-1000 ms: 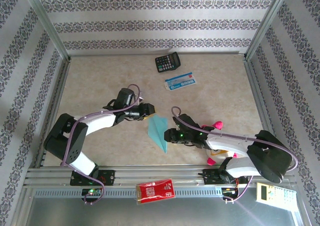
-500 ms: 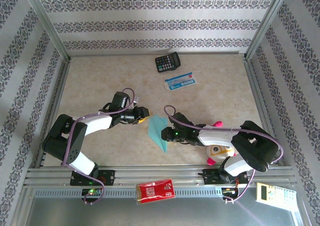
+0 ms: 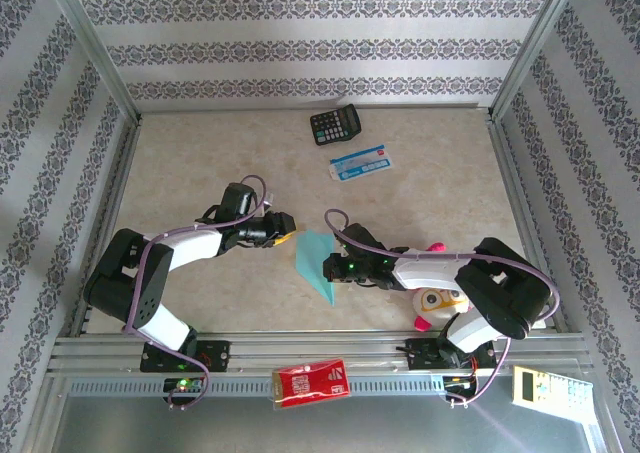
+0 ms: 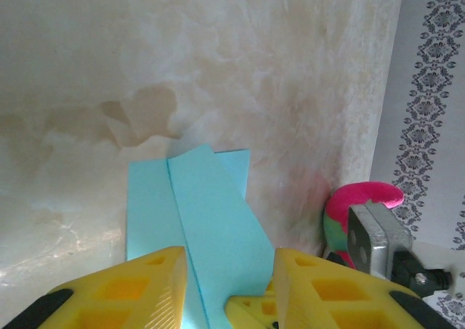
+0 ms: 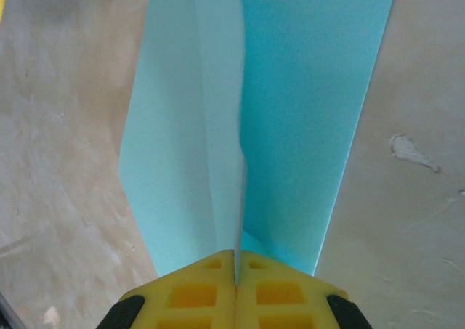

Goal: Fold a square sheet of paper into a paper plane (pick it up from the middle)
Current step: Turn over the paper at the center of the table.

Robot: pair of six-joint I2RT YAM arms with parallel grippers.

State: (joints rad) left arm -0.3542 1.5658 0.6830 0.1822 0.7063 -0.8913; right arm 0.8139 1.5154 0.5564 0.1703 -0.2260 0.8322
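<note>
Top external, one paper plane (image 3: 312, 260), one calculator (image 3: 334, 126)

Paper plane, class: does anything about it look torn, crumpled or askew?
Nothing stands out. The paper plane looks clean and untorn; its centre crease stands up, pinched in the shut right gripper. The only blemishes are on the table: a brownish stain and a white speck.

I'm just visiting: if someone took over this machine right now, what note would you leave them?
Right gripper: shut on the raised centre fold of the paper plane.
Left gripper: open, fingers apart, the plane's paper showing between them.
The plane lies on the table between the two arms.
Done: the folds look finished. Left: probably lifting it by that middle fold.
</note>
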